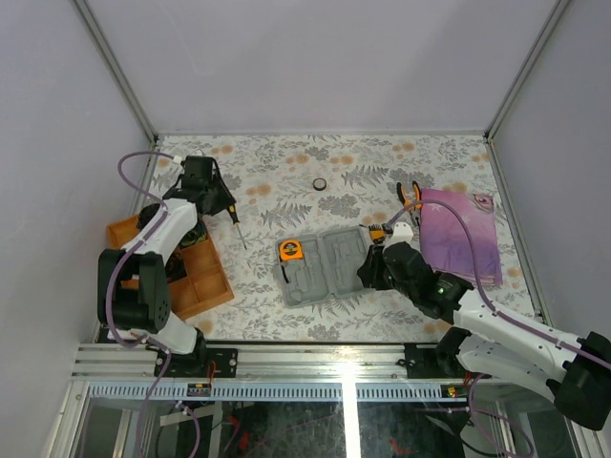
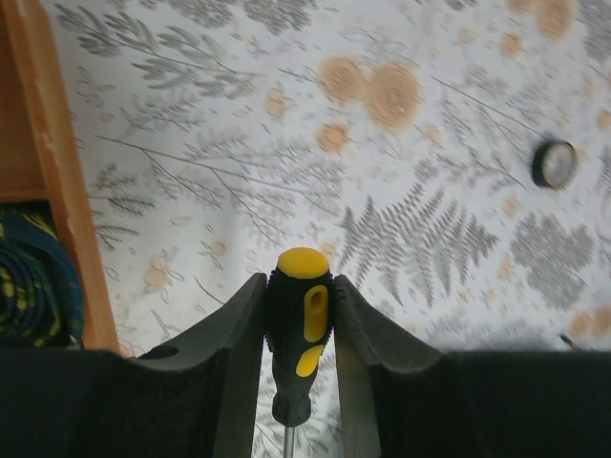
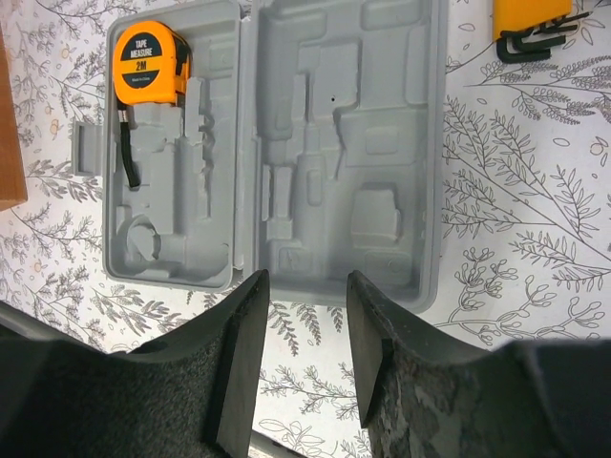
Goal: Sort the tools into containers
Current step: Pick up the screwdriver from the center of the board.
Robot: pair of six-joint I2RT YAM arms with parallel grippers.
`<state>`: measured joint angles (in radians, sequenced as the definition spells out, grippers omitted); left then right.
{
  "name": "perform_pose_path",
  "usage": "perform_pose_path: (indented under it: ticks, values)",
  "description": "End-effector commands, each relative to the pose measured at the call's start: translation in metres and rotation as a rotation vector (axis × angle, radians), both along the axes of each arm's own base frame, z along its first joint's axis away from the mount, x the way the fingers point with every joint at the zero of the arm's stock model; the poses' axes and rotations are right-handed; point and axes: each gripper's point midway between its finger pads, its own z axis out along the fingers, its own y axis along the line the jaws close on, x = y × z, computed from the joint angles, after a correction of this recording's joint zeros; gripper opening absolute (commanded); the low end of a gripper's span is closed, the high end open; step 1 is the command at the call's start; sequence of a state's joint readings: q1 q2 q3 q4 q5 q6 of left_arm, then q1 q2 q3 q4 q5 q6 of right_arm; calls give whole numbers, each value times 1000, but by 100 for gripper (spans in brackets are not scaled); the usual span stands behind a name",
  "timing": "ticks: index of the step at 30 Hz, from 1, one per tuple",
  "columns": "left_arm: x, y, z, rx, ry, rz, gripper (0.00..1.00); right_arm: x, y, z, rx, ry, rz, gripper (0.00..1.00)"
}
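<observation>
Tool case [image 1: 329,277], top view: lay open and flat, both grey halves showing moulded recesses.
Tape measure [image 1: 289,250], top view: sat in the case's left half, at its far corner.
Left gripper [image 1: 227,208], top view: hung well left of the case, clamped on the screwdriver [image 1: 236,227], whose thin shaft slanted towards the case.
Tape ring [image 1: 319,183], top view: lay on the table beyond the case, well apart from it.
Bit set [image 1: 375,231], top view: lay just beyond the case's far right corner.
Pliers [image 1: 410,196], top view: lay farther beyond the case, to its right.
Right gripper [image 1: 368,269], top view: sat at the case's right edge.
Purple cloth [image 1: 468,239], top view: lay right of the case.
Orange tray [image 1: 191,277], top view: stood left of the case.
Screwdriver, left wrist view: its black-and-yellow handle [image 2: 301,329] was pinched between both fingers [image 2: 239,363], yellow cap outward.
Right gripper, right wrist view: jaws stood partly apart with nothing between them, tips at the case's [image 3: 334,143] edge.
Tape measure, right wrist view: the orange body [image 3: 148,62] filled a recess in the case's left half.
</observation>
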<state>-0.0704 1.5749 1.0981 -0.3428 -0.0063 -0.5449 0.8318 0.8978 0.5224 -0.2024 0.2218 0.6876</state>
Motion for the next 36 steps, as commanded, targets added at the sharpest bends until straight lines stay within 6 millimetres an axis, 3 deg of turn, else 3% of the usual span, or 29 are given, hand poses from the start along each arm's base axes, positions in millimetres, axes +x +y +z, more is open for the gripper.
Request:
perform_pose_path:
  ticks: [1, 10, 14, 19, 25, 36]
  values:
    - [-9, -36, 35, -68, -131, -158, 15, 14, 1, 29, 28, -88, -23, 45]
    - [-64, -116, 73, -187, -267, -468, 9, 13, 19, 46, 117, -165, 66, 45]
    - [-95, -142, 80, -200, -300, -579, 8, 10, 26, 54, 153, -195, 121, 48]
    - [-125, -158, 87, -246, -329, -655, 6, -3, 42, 60, 194, -205, 251, 56]
    - [-154, -170, 98, -305, -365, -728, 2, -12, 62, 70, 278, -218, 284, 59]
    - [-185, -166, 113, -329, -395, -779, 0, -43, 106, 103, 303, -340, 288, 60]
